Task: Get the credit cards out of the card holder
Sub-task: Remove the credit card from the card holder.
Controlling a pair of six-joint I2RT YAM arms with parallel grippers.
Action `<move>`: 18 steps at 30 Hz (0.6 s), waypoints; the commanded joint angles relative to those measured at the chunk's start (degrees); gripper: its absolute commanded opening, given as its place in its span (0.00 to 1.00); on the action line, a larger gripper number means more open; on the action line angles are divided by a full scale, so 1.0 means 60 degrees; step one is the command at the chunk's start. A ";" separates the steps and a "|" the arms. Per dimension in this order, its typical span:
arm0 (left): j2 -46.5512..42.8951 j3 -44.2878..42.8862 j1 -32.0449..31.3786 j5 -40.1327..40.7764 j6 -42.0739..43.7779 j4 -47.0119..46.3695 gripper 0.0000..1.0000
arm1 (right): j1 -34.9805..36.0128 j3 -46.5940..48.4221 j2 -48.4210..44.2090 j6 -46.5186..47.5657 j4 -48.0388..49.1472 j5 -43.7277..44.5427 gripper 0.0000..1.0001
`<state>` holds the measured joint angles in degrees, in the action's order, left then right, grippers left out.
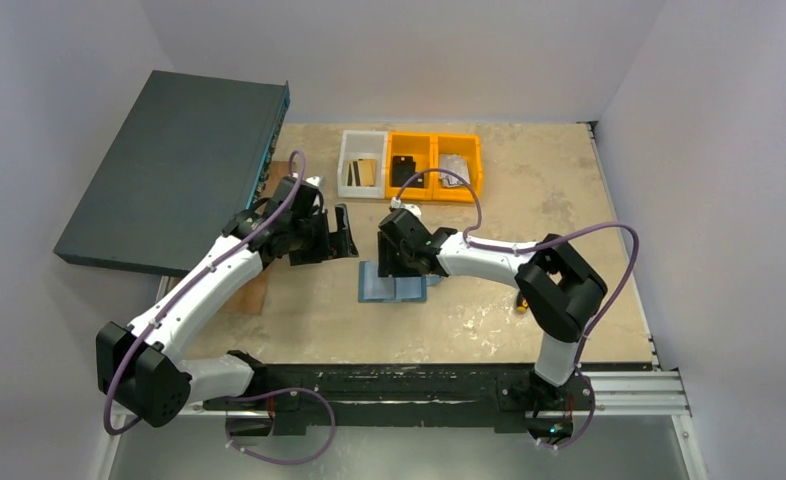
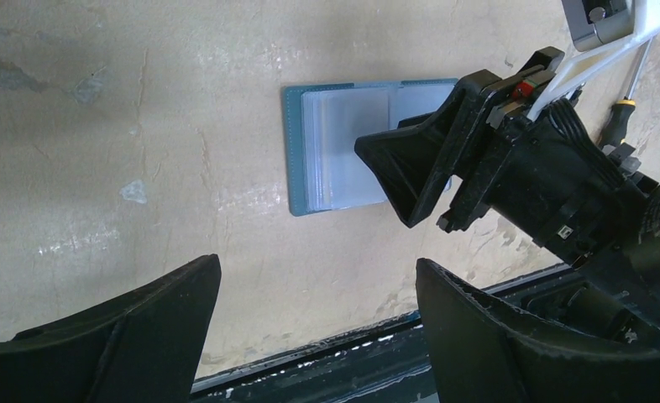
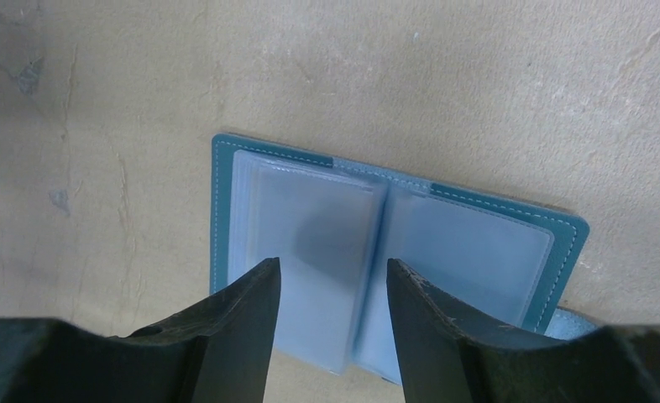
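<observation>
Looking from the top, the card holder (image 1: 391, 285) lies opened flat on the desk (image 1: 529, 200), long axis left to right, the right claw (image 1: 397, 262) low over it and the left claw (image 1: 337, 235) hanging beside, probably to leave room. From the left wrist, that claw gapes empty and the pockets face up. From the right wrist, fingers spread astride the spine fold, gripping nothing, seemingly lining up on a sleeve; no credit cards show plainly.
</observation>
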<state>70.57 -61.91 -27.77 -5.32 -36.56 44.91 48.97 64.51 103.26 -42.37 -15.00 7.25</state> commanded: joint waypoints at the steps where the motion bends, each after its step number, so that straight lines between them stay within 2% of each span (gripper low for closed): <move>1: -0.0225 0.0136 0.0059 -0.0029 -0.0147 -0.0328 0.86 | 0.0229 0.0586 0.0177 0.0205 -0.0164 0.0614 0.48; 11: 0.0321 0.0799 0.0048 -0.0653 -0.0473 -0.0953 0.85 | 0.0074 -0.0057 0.0340 0.0103 0.0140 0.0104 0.36; 13: 0.0486 0.0919 0.0044 -0.0768 -0.0565 -0.1109 0.84 | -0.0062 -0.0288 0.0265 0.0079 0.0367 -0.0108 0.31; 18: 0.0958 0.1183 0.0018 -0.1086 -0.0772 -0.1505 0.78 | -0.0504 -0.0995 0.0041 0.0045 0.1136 -0.0818 0.11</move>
<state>74.72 -55.75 -27.77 -9.26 -39.44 39.81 47.92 62.17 104.51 -42.30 -10.90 5.15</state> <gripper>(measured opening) 0.813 0.176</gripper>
